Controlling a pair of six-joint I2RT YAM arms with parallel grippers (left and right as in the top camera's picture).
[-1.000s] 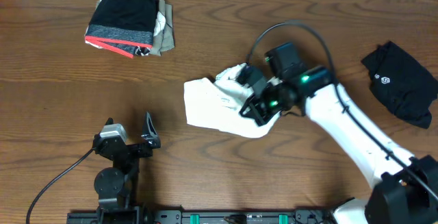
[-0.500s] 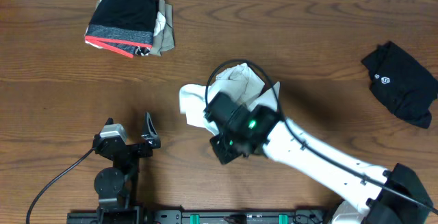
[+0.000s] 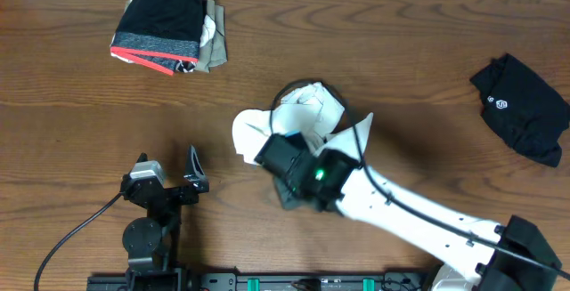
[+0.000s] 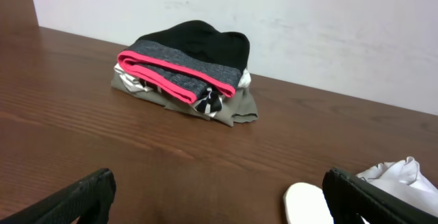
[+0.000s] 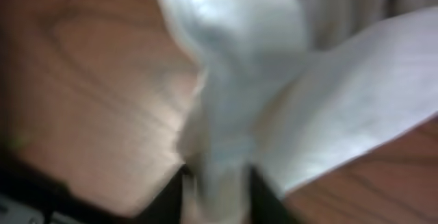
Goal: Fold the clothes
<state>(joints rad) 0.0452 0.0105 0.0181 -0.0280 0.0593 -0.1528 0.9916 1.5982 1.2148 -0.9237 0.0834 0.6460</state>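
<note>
Overhead, the white shirt (image 3: pixel 307 111) lay bunched in a wrinkled heap on the brown wooden desk (image 3: pixel 71 131). The right arm reached over the shirt from its near right side, and the right tool (image 3: pixel 278 155) sat on the shirt's near left part; from above, how its jaws stood could not be told. Left of the shirt and nearer the front edge, the left tool (image 3: pixel 167 163) stood apart from all cloth, jaws spread wide and holding nothing. A folded pile (image 3: pixel 169 26), black on top with a grey and red band and a tan piece beneath, rested far to the shirt's back left. A black garment (image 3: pixel 521 109) with a small white logo lay loose far to the shirt's right.

Through the left wrist camera, the left tool (image 4: pixel 219 207) showed two dark fingers (image 4: pixel 75 200) at the lower corners, wide apart, with bare desk (image 4: pixel 102 135) between them. A bit of the white shirt (image 4: pixel 400 176) peeked in at the lower right, and the folded pile (image 4: pixel 185 70) sat left of it and farther back, before a pale wall (image 4: pixel 308 18).

Through the right wrist camera, everything was blurred. The white shirt (image 5: pixel 274 80) filled most of the frame over the desk (image 5: pixel 96 87), and a strip of it ran down between the dark fingers (image 5: pixel 263 193) of the right tool (image 5: pixel 220 193). Whether they pinched the cloth or merely stood around it could not be told.
</note>
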